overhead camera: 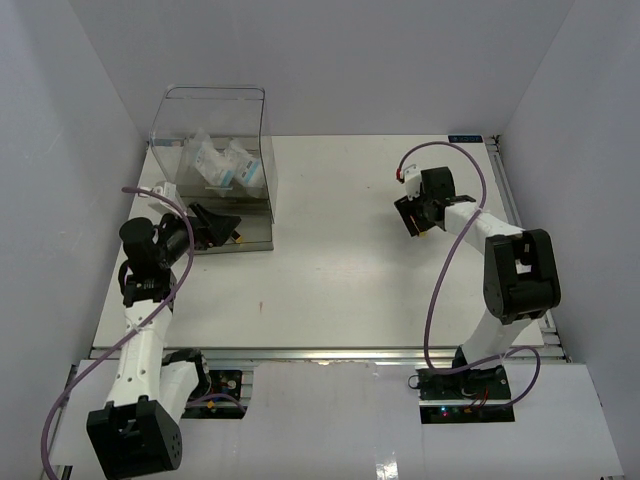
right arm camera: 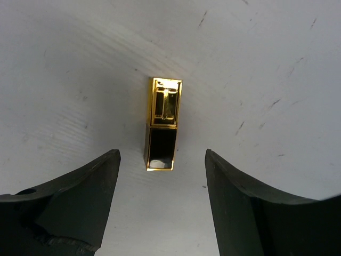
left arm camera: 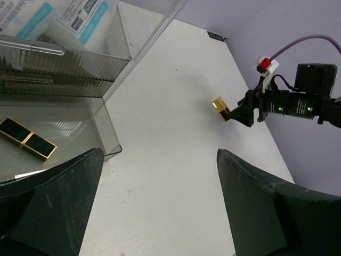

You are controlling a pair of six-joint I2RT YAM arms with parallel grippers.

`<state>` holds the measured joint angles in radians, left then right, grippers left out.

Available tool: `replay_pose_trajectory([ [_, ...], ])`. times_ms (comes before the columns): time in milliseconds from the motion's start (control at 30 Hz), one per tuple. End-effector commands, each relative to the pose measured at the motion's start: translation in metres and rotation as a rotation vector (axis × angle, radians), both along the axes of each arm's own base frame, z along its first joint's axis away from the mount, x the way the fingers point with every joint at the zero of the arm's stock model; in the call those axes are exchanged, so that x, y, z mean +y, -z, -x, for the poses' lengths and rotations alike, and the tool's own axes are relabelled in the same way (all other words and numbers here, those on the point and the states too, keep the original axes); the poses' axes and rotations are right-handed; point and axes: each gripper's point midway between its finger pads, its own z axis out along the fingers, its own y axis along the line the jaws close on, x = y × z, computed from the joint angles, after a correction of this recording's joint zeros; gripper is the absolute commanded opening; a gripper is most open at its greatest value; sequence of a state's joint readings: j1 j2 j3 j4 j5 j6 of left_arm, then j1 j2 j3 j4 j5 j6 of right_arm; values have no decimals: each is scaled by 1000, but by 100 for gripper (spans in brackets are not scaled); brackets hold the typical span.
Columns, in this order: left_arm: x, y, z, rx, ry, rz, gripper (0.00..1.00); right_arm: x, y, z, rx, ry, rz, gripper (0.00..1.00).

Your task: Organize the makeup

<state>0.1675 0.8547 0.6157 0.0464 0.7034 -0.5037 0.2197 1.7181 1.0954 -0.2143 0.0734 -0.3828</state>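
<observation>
The gold tube (right arm camera: 162,125), square in section and mirror-bright with a dark lower half, lies flat on the white, finely scuffed worktop (overhead camera: 330,290), right of its middle and short of the right edge. The right gripper (overhead camera: 417,222) hangs over it, matte black fingers (right arm camera: 80,202) spread on either side, clear of the metal. At the far left corner stands a clear plastic box (overhead camera: 215,110) (ribbed shelf inside) holding glossy packets (left arm camera: 80,13) and a second tube (left arm camera: 26,140), black with gold edges. The left gripper (left arm camera: 160,154) gapes wide at the box's near side.
</observation>
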Motion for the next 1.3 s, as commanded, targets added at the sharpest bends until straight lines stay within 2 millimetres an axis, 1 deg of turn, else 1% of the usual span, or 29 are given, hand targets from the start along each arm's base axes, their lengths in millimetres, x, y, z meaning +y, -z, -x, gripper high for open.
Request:
replay_pose_trajectory([
  [0,2,-3,6,-42,-1,-54,98,-5,-10,-29,-52,16,52,71],
  [167,5,-9,7,-65,-30,-72,98,4,6,-34,16,-1,6,66],
  [300,8,-14,8,-85,-53,-82,98,2,13,-36,47,9,-20,60],
  [367,9,-13,8,-84,-59,-84,98,3,15,-35,58,6,-43,55],
  [433,10,-9,9,-63,-63,-83,98,1,18,-35,68,13,-47,50],
  [500,10,-8,9,-60,-67,-84,98,5,22,-33,89,-2,-73,42],
  [600,11,-9,9,-63,-75,-86,98,4,26,-30,103,-1,-77,28],
  [667,13,-11,9,-69,-84,-89,98,6,23,-29,99,-14,-87,22],
  [767,15,-13,10,-79,-100,-93,98,14,10,-25,80,-54,-122,14],
  [833,16,-15,11,-86,-108,-95,98,32,-5,-17,61,-143,-178,12],
  [900,19,-16,11,-89,-131,-99,98,57,-20,-4,46,-270,-235,11],
  [967,24,-16,10,-85,-165,-103,98,86,-36,15,16,-434,-225,11],
  [1100,39,-15,7,-66,-262,-112,98,154,-66,56,-59,-773,-157,11],
  [1133,42,-14,7,-59,-285,-112,98,177,-77,67,-85,-859,-147,11],
  [1167,47,-15,7,-55,-315,-111,98,195,-89,73,-111,-931,-138,11],
  [1200,53,-15,7,-54,-355,-113,98,215,-92,86,-105,-1018,-126,11],
  [1267,62,-18,8,-59,-412,-117,98,246,-122,88,-168,-1109,-116,11],
])
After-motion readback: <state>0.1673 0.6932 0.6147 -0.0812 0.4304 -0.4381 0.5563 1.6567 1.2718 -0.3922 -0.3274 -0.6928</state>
